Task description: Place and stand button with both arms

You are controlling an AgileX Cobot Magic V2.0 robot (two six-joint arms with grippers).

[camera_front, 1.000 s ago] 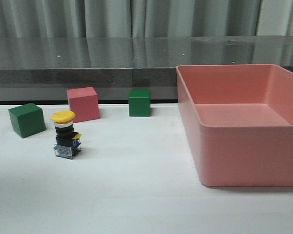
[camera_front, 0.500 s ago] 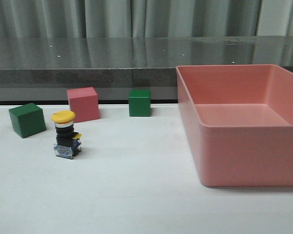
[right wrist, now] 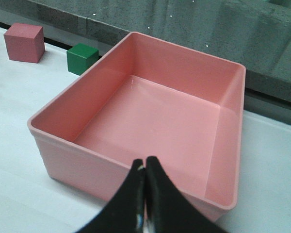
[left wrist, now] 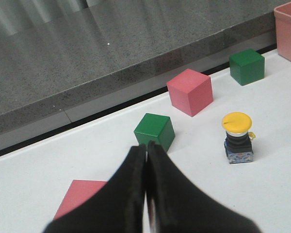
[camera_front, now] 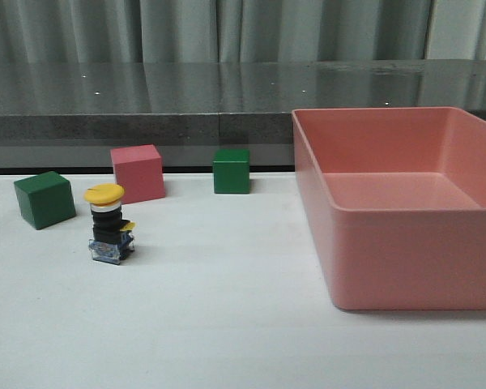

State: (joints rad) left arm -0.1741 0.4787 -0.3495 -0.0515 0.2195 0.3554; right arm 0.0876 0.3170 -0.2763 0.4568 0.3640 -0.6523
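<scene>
Upright now, the button [camera_front: 110,228] stands alone on the white surface [camera_front: 227,324] — neither hand touches it.

Its yellow cap is on top and its clear base block rests on the surface, left of the large pink bin [camera_front: 397,207], which is well apart from it. Just behind it sit a pink cube [camera_front: 138,173] and, further left, a green cube [camera_front: 44,198]; a second green cube [camera_front: 231,170] lies between the pink cube and the bin. Both wrist views show fingers pressed together on nothing — the left hand [left wrist: 146,160] above the surface near the cubes, the right hand [right wrist: 145,171] over the bin's near wall.
</scene>
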